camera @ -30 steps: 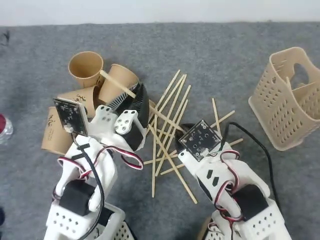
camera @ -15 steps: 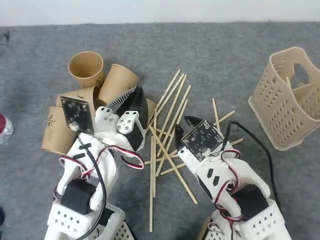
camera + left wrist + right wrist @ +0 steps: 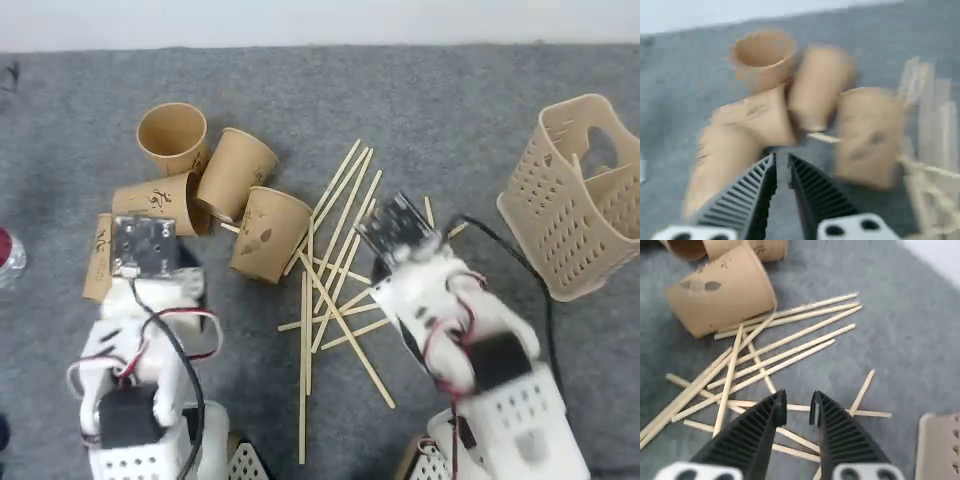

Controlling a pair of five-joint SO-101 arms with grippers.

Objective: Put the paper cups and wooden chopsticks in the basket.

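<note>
Looking down over the table, we took the basket (image 3: pixel 560 225) as our landmark. It stood apart from everything else, and nothing we could make out lay in it, so the task was barely begun. The chopsticks (image 3: pixel 335 250) lay scattered and crossed on the grey mat, well apart from the basket. The five cups (image 3: pixel 268 233) were clustered beyond them, farthest from the basket. One cup stood upright and the rest lay on their sides, touching one another.

The right gripper (image 3: pixel 797 400) hung over the basket-side part of the chopstick pile, its jaws slightly parted and holding nothing. The left gripper (image 3: pixel 781 162) hung by the cups, on the side of the pile away from the basket, its jaws a crack apart and empty.

We judged several risks from here:
- **Chopsticks:** They overlapped, so closing on one could drag or flick its neighbours. A thin stick lying flat on the mat could slip out of the jaws.
- **Cups:** A cup on its side could roll away when nudged, or crumple if pinched hard. One stick rested against the cups and could snag on a lift.
- **Drop-off:** A stick held near one end could catch the basket's rim.
</note>
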